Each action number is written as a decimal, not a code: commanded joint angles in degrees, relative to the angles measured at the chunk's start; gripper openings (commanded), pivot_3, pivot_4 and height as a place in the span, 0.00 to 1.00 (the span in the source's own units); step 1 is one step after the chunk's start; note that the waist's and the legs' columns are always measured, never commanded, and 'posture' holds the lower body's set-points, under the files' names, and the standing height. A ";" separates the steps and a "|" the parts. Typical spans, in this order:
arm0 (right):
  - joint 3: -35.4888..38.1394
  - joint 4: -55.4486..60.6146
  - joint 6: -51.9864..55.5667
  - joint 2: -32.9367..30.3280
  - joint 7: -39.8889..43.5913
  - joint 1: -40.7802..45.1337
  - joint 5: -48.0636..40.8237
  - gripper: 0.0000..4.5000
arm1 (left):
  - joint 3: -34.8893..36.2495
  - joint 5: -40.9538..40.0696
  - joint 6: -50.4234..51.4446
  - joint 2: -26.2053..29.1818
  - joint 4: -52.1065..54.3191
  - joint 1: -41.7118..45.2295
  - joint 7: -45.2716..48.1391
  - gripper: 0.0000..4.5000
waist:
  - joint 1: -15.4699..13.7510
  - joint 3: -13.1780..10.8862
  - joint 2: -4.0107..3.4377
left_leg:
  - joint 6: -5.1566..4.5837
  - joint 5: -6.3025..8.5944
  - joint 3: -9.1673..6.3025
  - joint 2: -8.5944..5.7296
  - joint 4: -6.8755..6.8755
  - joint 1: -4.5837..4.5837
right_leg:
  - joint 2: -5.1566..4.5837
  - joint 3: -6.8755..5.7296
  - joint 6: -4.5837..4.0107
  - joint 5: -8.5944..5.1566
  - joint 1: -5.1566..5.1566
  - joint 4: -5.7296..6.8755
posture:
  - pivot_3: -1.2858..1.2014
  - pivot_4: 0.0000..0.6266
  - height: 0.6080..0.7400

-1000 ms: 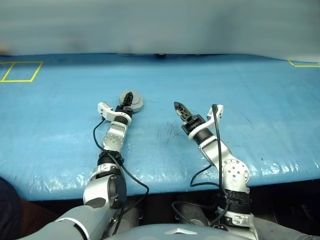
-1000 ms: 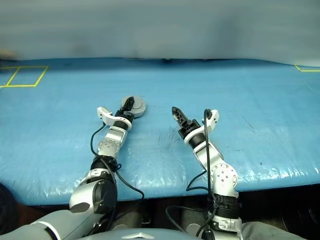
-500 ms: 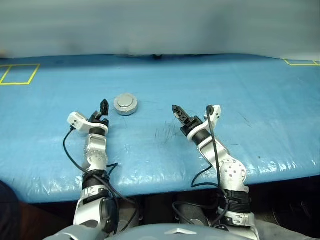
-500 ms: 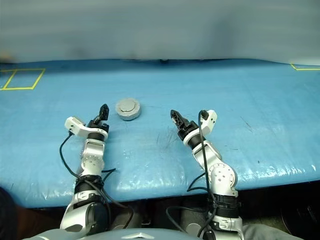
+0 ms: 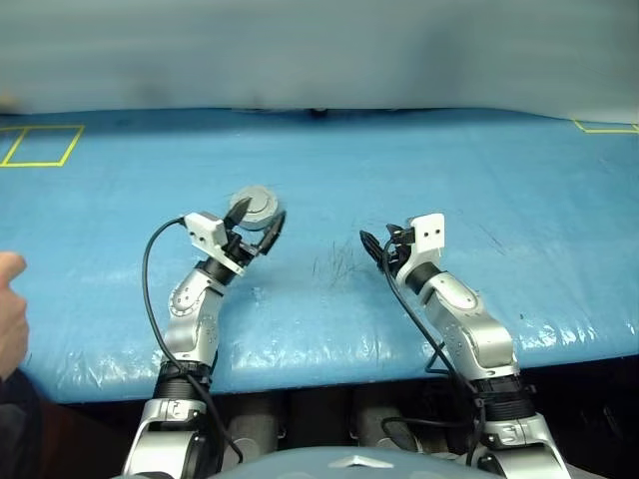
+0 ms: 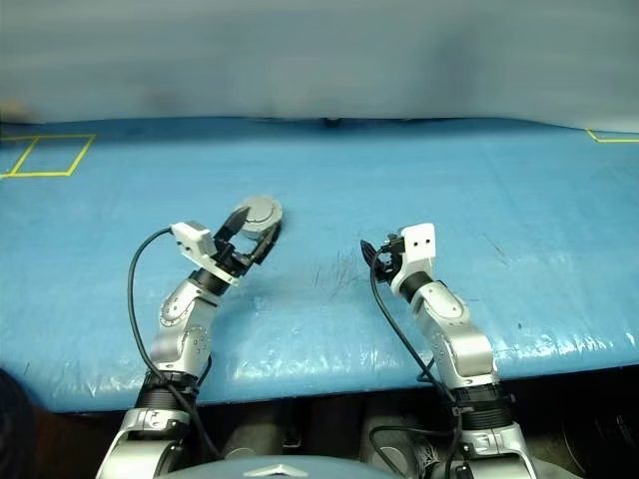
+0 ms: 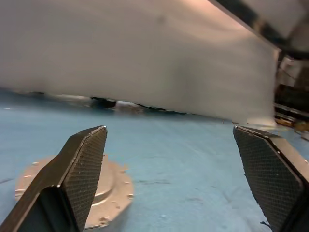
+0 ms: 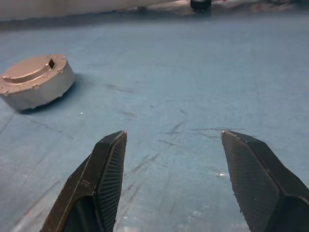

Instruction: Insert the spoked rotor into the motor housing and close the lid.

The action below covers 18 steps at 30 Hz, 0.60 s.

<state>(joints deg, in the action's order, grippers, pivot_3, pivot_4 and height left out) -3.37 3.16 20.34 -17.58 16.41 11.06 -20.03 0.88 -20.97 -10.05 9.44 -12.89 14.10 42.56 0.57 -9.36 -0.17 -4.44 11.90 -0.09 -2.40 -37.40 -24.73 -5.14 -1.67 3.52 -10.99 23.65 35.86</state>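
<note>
The motor housing [image 5: 258, 203] sits shut on the blue table, a low round grey puck with its plain grey lid [image 8: 30, 72] on top. The spoked rotor is hidden. My left gripper [image 5: 256, 226] hovers just on the near side of the housing, raised off the table, open with nothing between its fingers [image 7: 83, 171]. The housing [image 7: 112, 186] lies low behind one of them. My right gripper [image 5: 376, 245] is well to the right of the housing, open and empty, pointing across the table toward it [image 8: 36, 83].
The blue plastic sheet [image 5: 419, 170] covers the whole table, whose front edge [image 5: 329, 364] runs near my arms. Yellow tape squares mark the far left [image 5: 40, 145] and far right [image 5: 607, 127] corners. A person's hand [image 5: 8, 321] shows at the left edge.
My left gripper left the housing, swung out left, then came back raised in front of it with the wrist rolled. My right gripper rolled and shifted slightly right and lower. A person's hand appeared at left.
</note>
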 commanded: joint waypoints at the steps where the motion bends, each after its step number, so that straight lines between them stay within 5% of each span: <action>1: -0.40 -0.50 -2.08 -1.88 4.02 1.23 2.53 0.72 | -4.72 3.86 0.09 2.97 2.00 -1.11 4.46 0.99 | 0.01 0.00 0.00 | 0.00 0.00 0.00 0.00 0.00 0.00 | 0.00 -0.01 0.00 0.00 0.02 0.00 | 0.52 0.24 1.00; 4: -0.07 -1.56 -3.73 -2.65 5.86 1.61 4.20 0.72 | -6.50 6.57 -1.12 4.18 0.69 -1.73 4.54 0.99 | -0.04 -0.01 0.00 | -0.01 0.00 -0.01 0.00 0.00 -0.01 | -0.02 -0.01 0.01 0.00 0.06 -0.01 | 0.52 0.24 1.00; 9: -0.35 -2.09 -4.77 -3.79 8.36 1.33 6.82 0.99 | -7.17 7.12 -0.54 4.44 0.77 -2.48 4.66 1.00 | -0.28 -0.01 0.01 | -0.01 0.00 -0.03 0.00 0.00 0.00 | -0.14 -0.03 0.02 0.00 0.10 -0.02 | 0.52 0.24 1.00; 18: 0.62 -2.42 -5.60 -1.93 8.62 1.19 7.88 0.99 | -7.78 7.52 0.48 4.43 1.47 -3.33 4.66 1.00 | -0.55 -0.01 0.01 | 0.00 0.00 -0.04 0.00 0.00 0.00 | -0.24 -0.04 0.03 0.00 0.10 -0.02 | 0.52 0.24 1.00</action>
<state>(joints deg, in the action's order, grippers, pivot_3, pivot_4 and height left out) -3.91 -0.09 16.27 -19.72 24.79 12.00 -12.10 -6.65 -13.63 -9.28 13.79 -13.38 10.76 47.26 0.02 -9.36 -0.16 -4.44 11.90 -0.12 -2.40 -37.40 -24.73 -5.37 -1.72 3.55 -10.99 23.75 35.85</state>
